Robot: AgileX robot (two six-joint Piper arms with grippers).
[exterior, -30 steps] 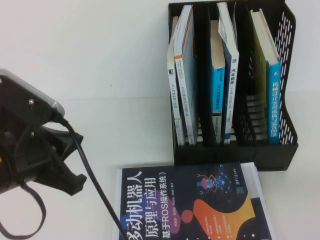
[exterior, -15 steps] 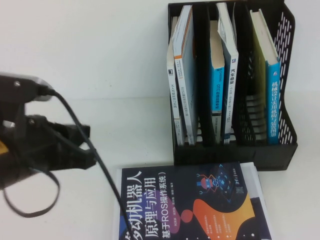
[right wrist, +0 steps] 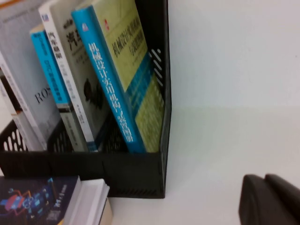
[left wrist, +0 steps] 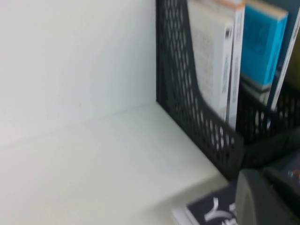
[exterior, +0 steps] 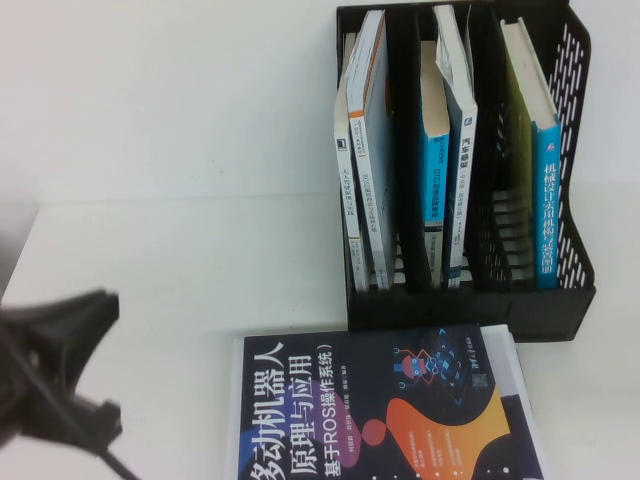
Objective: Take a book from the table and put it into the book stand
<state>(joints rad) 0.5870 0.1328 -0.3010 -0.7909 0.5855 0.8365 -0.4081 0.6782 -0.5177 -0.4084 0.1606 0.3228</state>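
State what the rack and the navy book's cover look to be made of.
Rack: likely moulded black plastic, matte, judging by its perforated side walls. Navy book: paperback, seemingly coated card, going by its printed cover with soft sheen. Left gripper high above the table's left; right gripper beside the rack.

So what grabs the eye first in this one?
The black book stand at the table's far right, its three compartments holding upright books. In front of it lies a dark navy book with an orange graphic, on top of a white stack. The left gripper, shut, is a dark blur at the near left edge; the right gripper, shut, hangs right of the stand.
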